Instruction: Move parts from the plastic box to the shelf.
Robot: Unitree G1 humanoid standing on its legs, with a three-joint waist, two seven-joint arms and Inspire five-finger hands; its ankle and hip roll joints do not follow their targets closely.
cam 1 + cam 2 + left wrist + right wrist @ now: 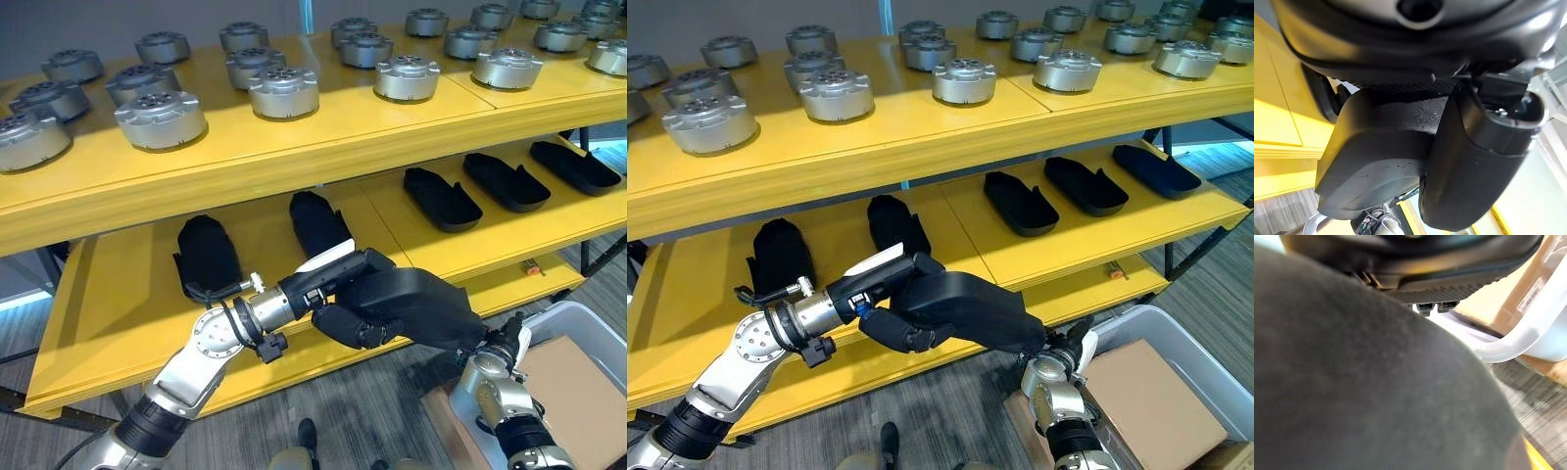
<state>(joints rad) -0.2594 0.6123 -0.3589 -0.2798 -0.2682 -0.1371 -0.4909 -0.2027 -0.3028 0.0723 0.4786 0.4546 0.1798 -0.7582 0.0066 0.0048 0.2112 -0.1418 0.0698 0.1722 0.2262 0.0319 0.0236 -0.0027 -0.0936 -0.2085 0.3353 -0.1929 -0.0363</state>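
The black part (416, 305), a smooth, matte, shoe-shaped shell, hangs in front of the yellow shelf (118, 323), just off the front edge of its middle board, and you have it held between both hands. Your left hand (343, 294) curls round its near end, dark fingers under the rim and the white-covered thumb on top. The left wrist view gives you the shell's faintly scuffed underside and a strip of dotted grip texture that the head views do not. Your right hand (500, 343) meets the part's other end; its fingers are hidden behind the shell, so you cannot tell how they stand. The right wrist view is mostly a soft black surface, with a white rim beyond it.

On the middle board lie more black parts (441, 199) of the same shape, hollow side up on the right. The top board carries rows of round ribbed metal discs (160, 117). Low at your right stands the pale plastic box (578, 323), holding a brown cardboard sheet (573, 392). No writing is readable.
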